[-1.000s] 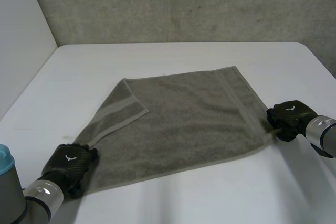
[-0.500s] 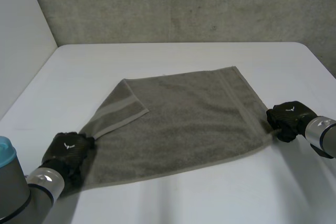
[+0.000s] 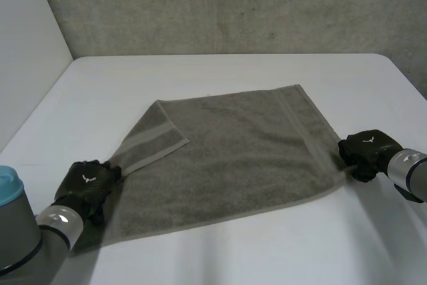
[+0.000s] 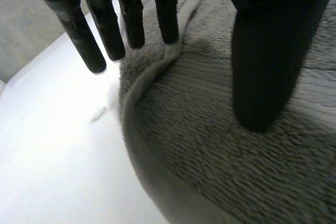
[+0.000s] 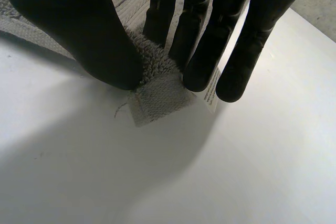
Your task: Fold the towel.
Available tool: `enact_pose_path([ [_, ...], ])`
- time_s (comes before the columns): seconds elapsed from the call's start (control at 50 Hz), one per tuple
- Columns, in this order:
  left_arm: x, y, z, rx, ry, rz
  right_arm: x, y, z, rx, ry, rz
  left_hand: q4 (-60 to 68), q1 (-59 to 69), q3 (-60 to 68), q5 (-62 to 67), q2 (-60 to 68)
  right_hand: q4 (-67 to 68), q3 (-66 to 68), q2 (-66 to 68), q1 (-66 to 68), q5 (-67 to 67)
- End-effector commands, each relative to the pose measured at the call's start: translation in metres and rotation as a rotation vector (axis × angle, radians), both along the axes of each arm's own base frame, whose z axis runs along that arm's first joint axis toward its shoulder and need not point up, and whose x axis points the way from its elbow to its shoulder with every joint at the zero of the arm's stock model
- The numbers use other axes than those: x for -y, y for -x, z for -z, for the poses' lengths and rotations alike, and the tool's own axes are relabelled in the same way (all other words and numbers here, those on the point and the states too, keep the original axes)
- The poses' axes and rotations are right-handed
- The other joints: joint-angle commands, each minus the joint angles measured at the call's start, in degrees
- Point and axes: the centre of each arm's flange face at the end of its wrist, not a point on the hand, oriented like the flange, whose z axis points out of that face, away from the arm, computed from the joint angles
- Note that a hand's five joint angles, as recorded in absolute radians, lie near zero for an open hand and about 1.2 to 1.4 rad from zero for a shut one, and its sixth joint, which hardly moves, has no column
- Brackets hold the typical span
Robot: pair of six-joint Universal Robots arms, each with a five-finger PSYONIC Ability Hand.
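A grey-brown towel lies spread on the white table, its far left corner folded back over itself. My left hand sits at the towel's left edge, a little up from the near left corner. In the left wrist view its fingers are straight, tips at the ruffled edge, and the thumb rests apart on the towel; the hand is open. My right hand is at the near right corner. There the thumb and fingers pinch the towel's corner, beside a white label.
A grey concrete wall stands behind the table's far edge, and a white wall runs along the table's left side. Bare table lies in front of the towel and beyond it.
My left hand has slid away from me along the towel's left edge, leaving the near left corner lying flat behind it. The right hand has kept its pinch and place.
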Motion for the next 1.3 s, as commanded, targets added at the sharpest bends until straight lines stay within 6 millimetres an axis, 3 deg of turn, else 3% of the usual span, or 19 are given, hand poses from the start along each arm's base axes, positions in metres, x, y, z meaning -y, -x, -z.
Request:
enact_pose_path([
  [0.02,-0.028,-0.005,-0.009,-0.006,-0.048,0.016,0.0,0.0,0.0,-0.007,0.004,-0.005,-12.42,-12.13,-12.2,-12.45,-12.13,11.57,12.03,12.87,22.72,15.09],
  [0.3,-0.023,-0.015,-0.004,-0.066,-0.027,0.034,-0.001,0.0,0.001,-0.014,0.004,-0.009,-8.22,-7.93,-8.0,-8.25,-7.93,11.57,12.03,12.87,22.72,15.09],
  [0.92,-0.032,-0.013,0.002,-0.064,-0.049,0.047,0.0,0.0,0.003,-0.014,-0.001,-0.009,-7.54,-7.25,-7.32,-7.57,-7.25,11.57,12.03,12.87,22.72,15.09],
  [1.3,-0.009,-0.011,0.013,-0.066,-0.01,0.044,-0.001,0.0,0.004,-0.015,-0.006,-0.01,-1.15,-0.86,-0.93,-1.18,-0.87,11.57,12.03,12.87,22.72,15.09],
])
